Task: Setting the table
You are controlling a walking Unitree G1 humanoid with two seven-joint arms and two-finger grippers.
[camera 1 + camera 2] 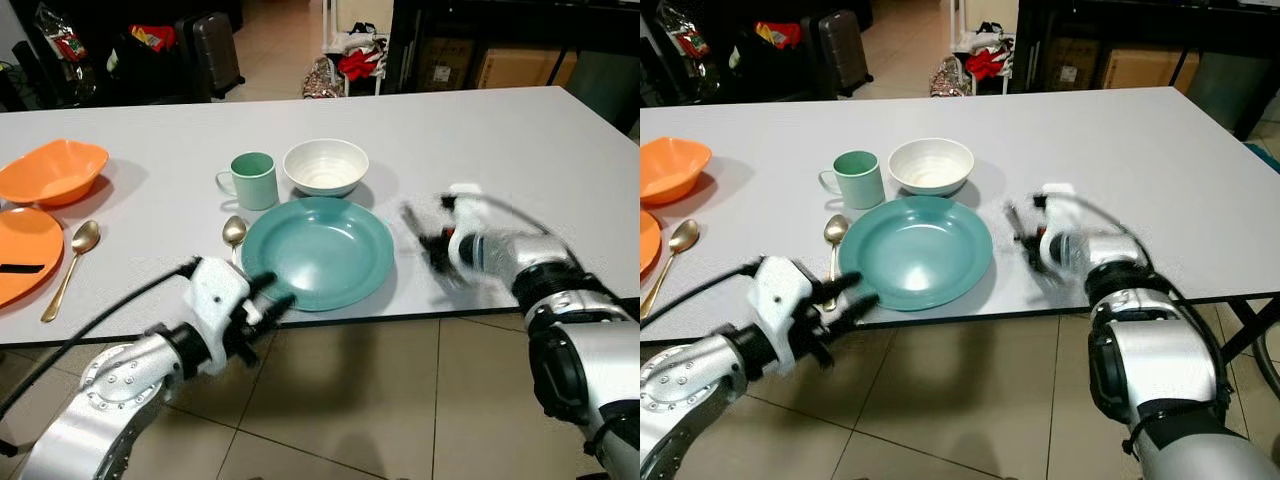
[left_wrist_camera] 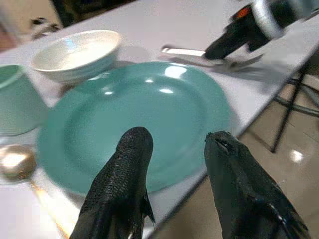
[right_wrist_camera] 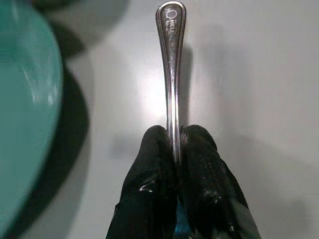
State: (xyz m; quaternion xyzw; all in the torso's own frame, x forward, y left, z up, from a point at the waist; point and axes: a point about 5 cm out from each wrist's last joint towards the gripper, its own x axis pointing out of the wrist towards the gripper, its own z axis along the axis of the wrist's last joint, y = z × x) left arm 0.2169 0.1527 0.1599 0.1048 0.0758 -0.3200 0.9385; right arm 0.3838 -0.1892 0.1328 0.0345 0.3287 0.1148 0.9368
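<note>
Clutter sits beyond the far edge of the pale grey desk point(image 1: 520, 140): a dark suitcase point(image 1: 212, 50), black bags and a heap of red and white cloth point(image 1: 355, 55) on the tiled floor point(image 1: 400, 400), with cardboard boxes point(image 1: 510, 68) under a dark shelf. On the desk's left side lie an orange plastic bowl point(image 1: 52, 170), an orange flat plate point(image 1: 22, 250) partly cut off by the edge of the head views, and a gold-coloured metal spoon point(image 1: 70, 265) just beside that plate. Nearer the middle stand a mint-green mug with a handle point(image 1: 250, 180) and a white ribbed ceramic bowl point(image 1: 325, 166), close together, both just behind a wide teal round plate point(image 1: 318, 250) that lies near the desk's front edge. A second gold-coloured spoon point(image 1: 233, 232) lies just left of the teal plate. The left end effector point(image 2: 172, 164) hovers at the front edge by the plate's near-left rim, its black fingers point(image 2: 124, 184) parted and holding nothing. The right end effector point(image 3: 175, 149) is blurred in the head views, just right of the teal plate, and is clenched on a slender silver metal utensil handle point(image 3: 171, 64) with a stamped mark at its rounded end; the handle points away from the fingers over the bare desk, the teal rim close beside it.
</note>
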